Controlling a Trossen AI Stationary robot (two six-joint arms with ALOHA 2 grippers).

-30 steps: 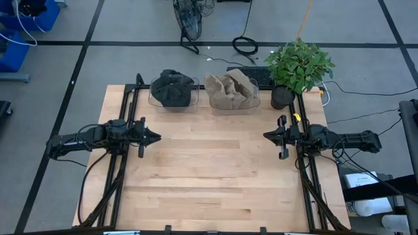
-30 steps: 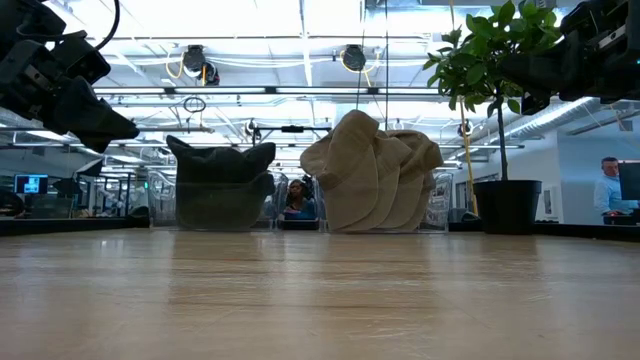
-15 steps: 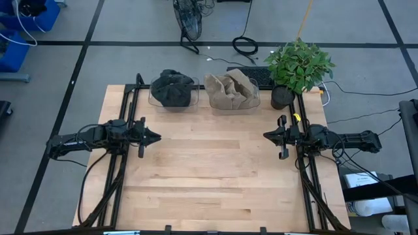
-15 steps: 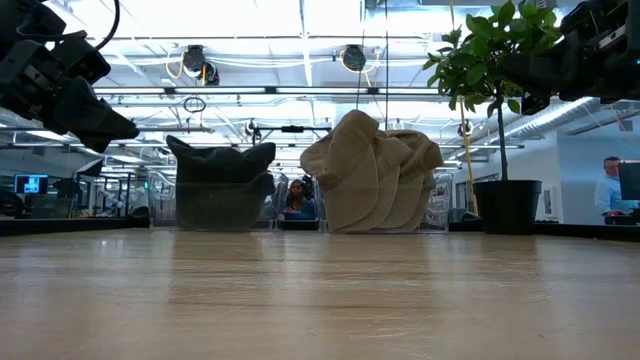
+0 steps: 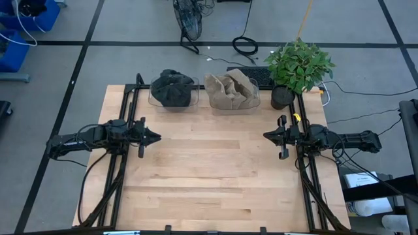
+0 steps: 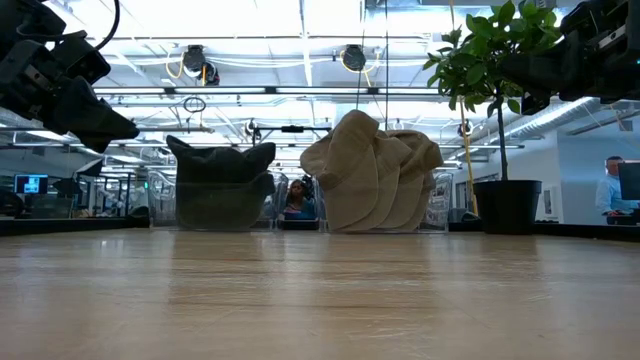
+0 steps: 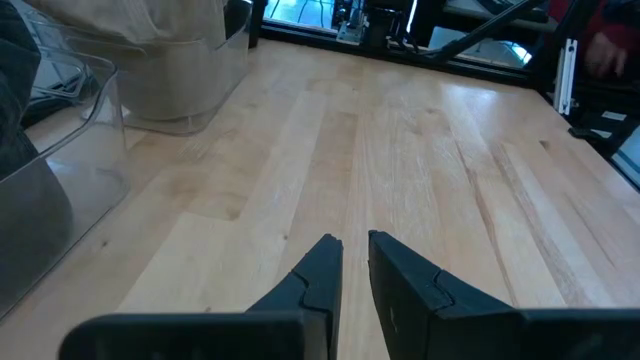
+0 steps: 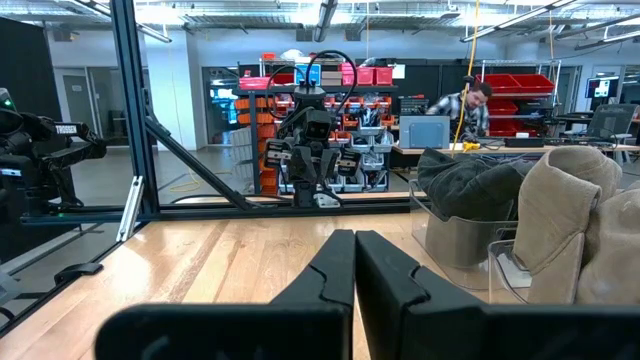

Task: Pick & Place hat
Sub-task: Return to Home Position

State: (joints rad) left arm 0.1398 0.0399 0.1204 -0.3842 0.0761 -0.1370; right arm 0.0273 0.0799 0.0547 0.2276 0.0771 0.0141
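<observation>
Dark grey hats (image 5: 174, 88) fill a clear bin at the table's far edge, and tan hats (image 5: 231, 90) fill the clear bin to its right; both piles show in the low view, dark (image 6: 220, 185) and tan (image 6: 373, 172). My left gripper (image 5: 157, 137) hovers over the table's left side, its fingers nearly shut with a thin gap (image 7: 355, 250), holding nothing. My right gripper (image 5: 266, 136) hovers over the right side, shut and empty (image 8: 355, 245).
A potted plant (image 5: 298, 66) stands at the far right corner of the table. Black frame rails (image 5: 124, 163) run along the left and right edges. Bare wooden table top (image 5: 209, 170) lies between the arms. People are in the room beyond.
</observation>
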